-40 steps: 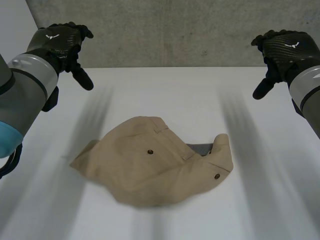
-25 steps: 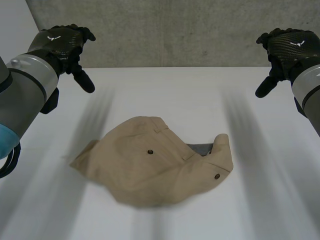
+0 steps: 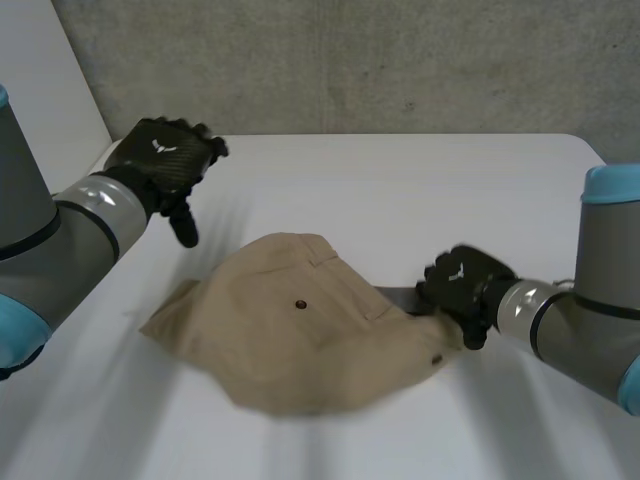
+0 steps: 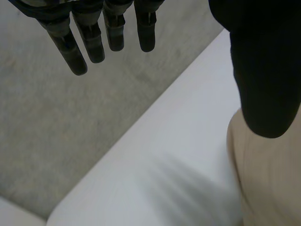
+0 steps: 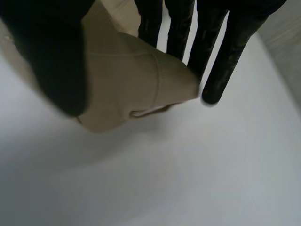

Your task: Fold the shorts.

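Bracketing the shorts' [image 3: 300,330] raised right corner, your right hand [image 3: 462,285] sets up a pinch: fingers [image 5: 221,56] straight, thumb [image 5: 56,61] opposite, nothing gripped. The shorts lie crumpled on the bench [image 3: 350,180]; your left hand [image 3: 165,160] hovers open, empty, nearby.

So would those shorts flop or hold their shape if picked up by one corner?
Probably flop: the shorts already lie in soft folds and rumples on the table. They are likely light for their size, since the cloth looks thin. A push would probably bunch them up rather than slide them whole.
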`<state>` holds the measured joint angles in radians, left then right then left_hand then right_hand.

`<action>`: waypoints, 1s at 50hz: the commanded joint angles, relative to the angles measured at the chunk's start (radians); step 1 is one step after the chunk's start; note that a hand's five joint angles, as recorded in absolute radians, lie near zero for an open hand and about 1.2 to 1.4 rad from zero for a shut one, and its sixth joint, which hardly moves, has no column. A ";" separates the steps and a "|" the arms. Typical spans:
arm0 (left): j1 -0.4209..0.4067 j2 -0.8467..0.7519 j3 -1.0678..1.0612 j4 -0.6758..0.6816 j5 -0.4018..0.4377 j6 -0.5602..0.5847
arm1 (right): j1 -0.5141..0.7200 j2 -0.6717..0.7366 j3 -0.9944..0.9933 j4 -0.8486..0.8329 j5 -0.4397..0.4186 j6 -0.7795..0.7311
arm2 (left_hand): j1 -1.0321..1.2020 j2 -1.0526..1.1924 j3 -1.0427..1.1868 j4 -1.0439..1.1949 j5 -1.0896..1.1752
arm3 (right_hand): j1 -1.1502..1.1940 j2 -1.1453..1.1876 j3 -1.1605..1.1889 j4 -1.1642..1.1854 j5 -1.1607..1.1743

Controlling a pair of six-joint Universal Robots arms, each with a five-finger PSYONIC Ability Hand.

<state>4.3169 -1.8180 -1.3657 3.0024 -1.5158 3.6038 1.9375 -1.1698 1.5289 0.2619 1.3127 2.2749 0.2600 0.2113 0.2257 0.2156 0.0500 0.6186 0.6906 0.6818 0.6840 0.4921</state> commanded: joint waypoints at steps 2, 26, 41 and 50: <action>0.075 -0.007 -0.093 0.004 -0.029 -0.071 | -0.018 0.004 0.046 0.105 0.010 0.003 | -0.064 -0.015 -0.030 -0.020 -0.029 | 0.778 0.706 0.714 0.712 0.730; 0.116 0.003 -0.259 0.027 -0.021 -0.074 | -0.094 -0.215 -0.062 0.125 0.102 -0.014 | -0.055 -0.007 -0.021 -0.011 -0.020 | -0.444 -0.516 -0.507 -0.509 -0.492; 0.182 -0.041 -0.286 0.069 0.005 -0.073 | 0.156 0.174 -0.389 0.111 0.000 0.420 | 0.018 0.067 0.052 0.062 0.053 | -0.299 -0.371 -0.362 -0.364 -0.347; 0.237 -0.080 -0.293 0.067 0.158 -0.071 | 0.170 0.344 -0.509 -0.022 0.005 0.489 | 0.021 0.070 0.055 0.065 0.056 | -0.275 -0.347 -0.339 -0.341 -0.323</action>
<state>4.5184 -1.8763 -1.6556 3.0710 -1.4540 3.5323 2.1056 -0.9118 1.0764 0.3382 1.3092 2.7462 0.2600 0.2202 0.2278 0.2183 0.0532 0.2283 0.2756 0.2778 0.2763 0.1063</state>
